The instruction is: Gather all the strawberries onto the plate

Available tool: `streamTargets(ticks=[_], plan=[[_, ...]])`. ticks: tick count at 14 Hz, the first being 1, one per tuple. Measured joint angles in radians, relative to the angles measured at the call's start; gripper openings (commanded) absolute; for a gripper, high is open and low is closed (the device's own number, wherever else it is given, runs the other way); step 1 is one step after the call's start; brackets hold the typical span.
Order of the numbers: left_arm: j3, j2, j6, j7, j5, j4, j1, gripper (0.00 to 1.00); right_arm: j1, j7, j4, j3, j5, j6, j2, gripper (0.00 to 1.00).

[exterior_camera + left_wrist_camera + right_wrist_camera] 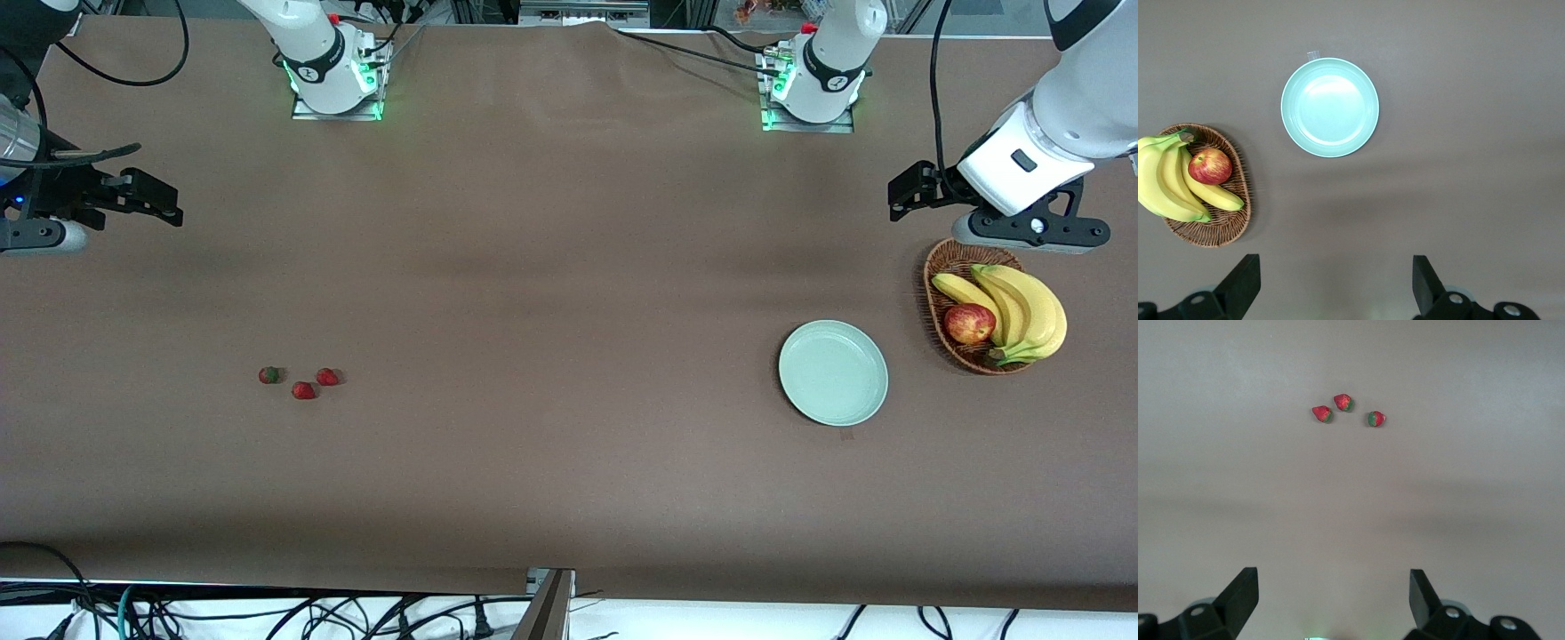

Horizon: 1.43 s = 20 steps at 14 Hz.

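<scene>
Table [569,267]: matte brown sheet, flat. Wicker basket [944,338] with bananas [1022,311] and apple [969,324] at the left arm's end. Plate [833,372]: shallow pale mint round, glossy, raised rim, bare, just beside the basket.

Left gripper [1333,283] hangs high over bare table to one side of the basket, fingers apart, holding nothing. Right gripper [1331,600] over bare table at its own end, fingers apart, holding nothing.

Strawberries [304,390]: three, clustered toward the right arm's end, well apart from the plate. Judged light, soft, bruisable; pinch gently across the red body
</scene>
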Motion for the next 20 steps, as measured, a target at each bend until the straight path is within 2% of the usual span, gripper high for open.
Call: streamTargets(ticks=[12,20], plan=[[0.000,0.001,0.000,0.000,0.000,0.000,0.000,1.00,-0.001,0.000,0.000,-0.001,0.000,0.003,0.001,1.00],[0.000,0.001,0.000,0.000,0.000,0.000,0.000,1.00,0.000,0.000,0.000,0.006,0.000,0.078,0.041,1.00]])
